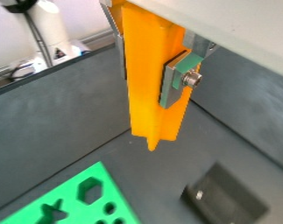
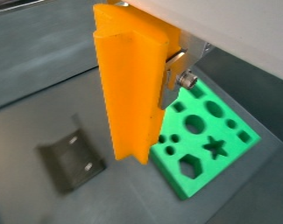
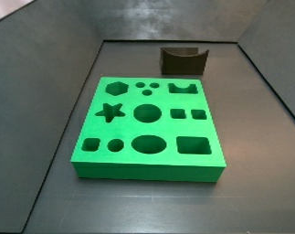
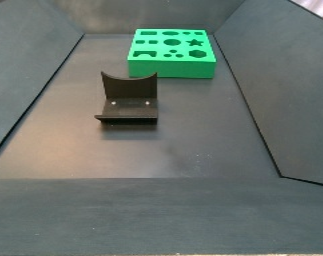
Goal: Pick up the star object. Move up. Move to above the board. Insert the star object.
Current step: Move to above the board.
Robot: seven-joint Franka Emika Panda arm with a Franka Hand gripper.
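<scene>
The gripper (image 1: 155,74) is clamped on the star object (image 1: 150,79), with a silver finger plate (image 1: 181,74) pressed flat against the orange prism's side in both wrist views. The prism hangs upright with its lower end free in the air, well above the dark floor (image 1: 61,131). So the pick-up and the lift look done, as far as these pictures allow a judgement.

The board (image 1: 79,203) lies off to one side of the prism's tip in a wrist view, and in another wrist view the board (image 2: 208,140) shows partly behind the prism (image 2: 131,83), not under it. The star-shaped hole (image 2: 214,149) is not below the tip. The carry to above the board seems unfinished, and the insertion is still to come.

In a side view the board (image 3: 150,123) sits in the middle of the floor, its star hole (image 3: 110,112) on its left half, every hole empty. Neither arm nor prism appears in either side view, so the gripper is high above the board. The fixture (image 3: 183,59) stands behind the board there; in a side view from the opposite end, the fixture (image 4: 126,98) lies nearer the camera than the board (image 4: 173,50), well apart from it.

Dark sloping walls (image 4: 30,90) ring the floor, near the board's sides, but the room above the board is open
</scene>
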